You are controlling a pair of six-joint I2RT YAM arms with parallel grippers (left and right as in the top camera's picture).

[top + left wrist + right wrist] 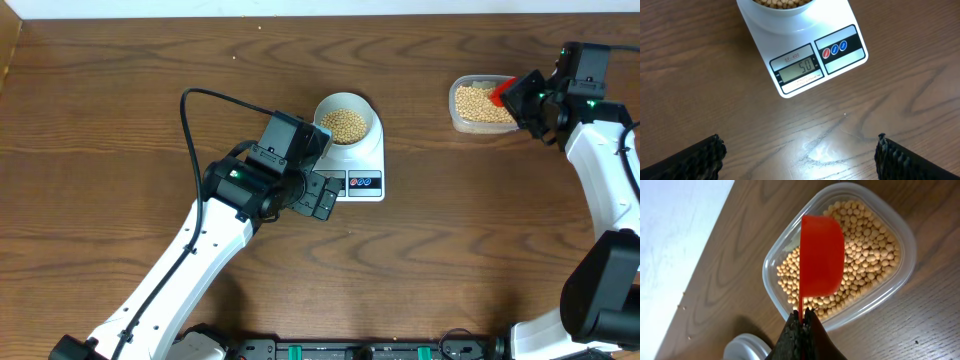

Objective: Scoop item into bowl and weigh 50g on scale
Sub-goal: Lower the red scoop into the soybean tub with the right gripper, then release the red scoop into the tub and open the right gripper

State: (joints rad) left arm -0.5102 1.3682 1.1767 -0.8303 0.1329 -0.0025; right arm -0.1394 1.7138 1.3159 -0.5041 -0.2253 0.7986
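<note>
- Left hand (799,150) is closest in: its jaws are spread wide with nothing between them. The wrist view only catches the two black, ribbed fingers (695,160) poking in at the bottom corners.
- Under it is the worktop (120,80), dark brown wood with swirly grain and a shiny glare patch in the left wrist view.
- Just past the fingers sits the scale (840,62), a flat white rectangle with rounded corners, lying at an angle in that frame.
- Its grey display (799,66) reads 50. You only get that from the left wrist view, the overhead is too small to read.
- Round red and blue buttons (834,49) sit on a black panel beside the display.
- The bowl (368,112) stands on the far end of the scale, round and pale with a smooth rim, holding a heap of tan, pea-like beans (343,125).
- Over at the upper right of the overhead, well apart from the scale, is a clear plastic tub (900,275) with rounded corners, with more of the same beans inside.
- Right hand (801,317) is clamped shut on the thin handle of a glossy red scoop (821,255), held over the tub.
- The right wrist view shows a white round thing (745,347) at its bottom left. It's the bowl.
</note>
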